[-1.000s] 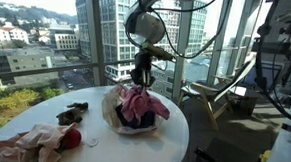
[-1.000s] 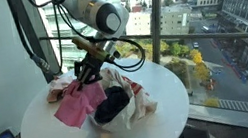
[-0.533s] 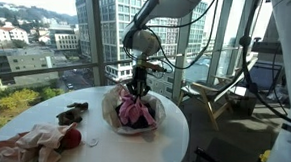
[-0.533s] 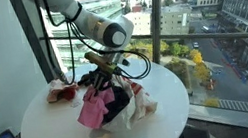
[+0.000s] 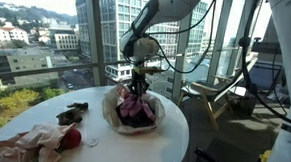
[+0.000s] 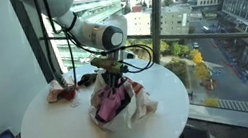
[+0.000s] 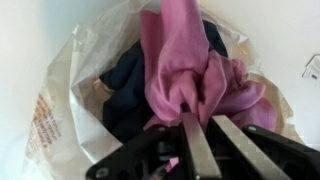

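My gripper (image 5: 137, 89) hangs over a crumpled light plastic bag (image 5: 112, 111) on the round white table (image 5: 132, 150). It is shut on a pink cloth (image 7: 185, 70), which hangs down into the bag's mouth. In the wrist view the fingers (image 7: 208, 128) pinch a fold of the cloth above a dark navy garment (image 7: 125, 85) lying inside the bag (image 7: 60, 100). The gripper (image 6: 113, 76), the pink cloth (image 6: 108, 104) and the bag (image 6: 142, 104) also show in an exterior view.
A dark small garment (image 5: 72, 112) and a heap of pink, white and red clothes (image 5: 37, 140) lie on the table away from the bag; the heap also shows in an exterior view (image 6: 62, 90). Tall windows ring the table. Metal stands and cables (image 5: 272, 58) rise to one side.
The gripper has come down over the bag with the pink cloth. The cloth, earlier held above the bag, now hangs bunched inside its mouth.
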{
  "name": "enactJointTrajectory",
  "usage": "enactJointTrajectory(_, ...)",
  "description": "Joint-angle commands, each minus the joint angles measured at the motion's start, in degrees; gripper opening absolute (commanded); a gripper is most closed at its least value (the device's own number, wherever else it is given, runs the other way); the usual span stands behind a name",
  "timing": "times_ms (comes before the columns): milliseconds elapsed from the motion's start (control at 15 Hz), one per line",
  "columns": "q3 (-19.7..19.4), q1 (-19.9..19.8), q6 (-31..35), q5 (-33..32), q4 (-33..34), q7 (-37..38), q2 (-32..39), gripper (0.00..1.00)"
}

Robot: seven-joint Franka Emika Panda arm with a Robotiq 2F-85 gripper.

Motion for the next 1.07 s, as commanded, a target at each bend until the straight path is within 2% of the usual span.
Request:
enactJointTrajectory(0, -1.26, 2.51, 9.76, -7.82, -3.01, 4.25, 0.72, 0.12)
enactJointTrajectory(400, -0.75, 1.6, 20.09, -9.43, -5.2, 4.96, 5.59, 0.12)
enactJointTrajectory(667, -0.66, 0.83, 20.95, -8.18, -5.92, 4.91, 6.12, 0.13)
enactJointTrajectory(733, -1.11, 1.15, 21.26, -8.7, -6.42, 5.56, 5.24, 0.38)
enactJointTrajectory(867, -1.48, 1.79, 21.56, -9.18, -8.64, 6.46, 2.02, 0.42)
enactJointTrajectory(1000, -1.57, 1.84, 19.05, -9.07, -9.94, 6.92, -1.27, 0.57)
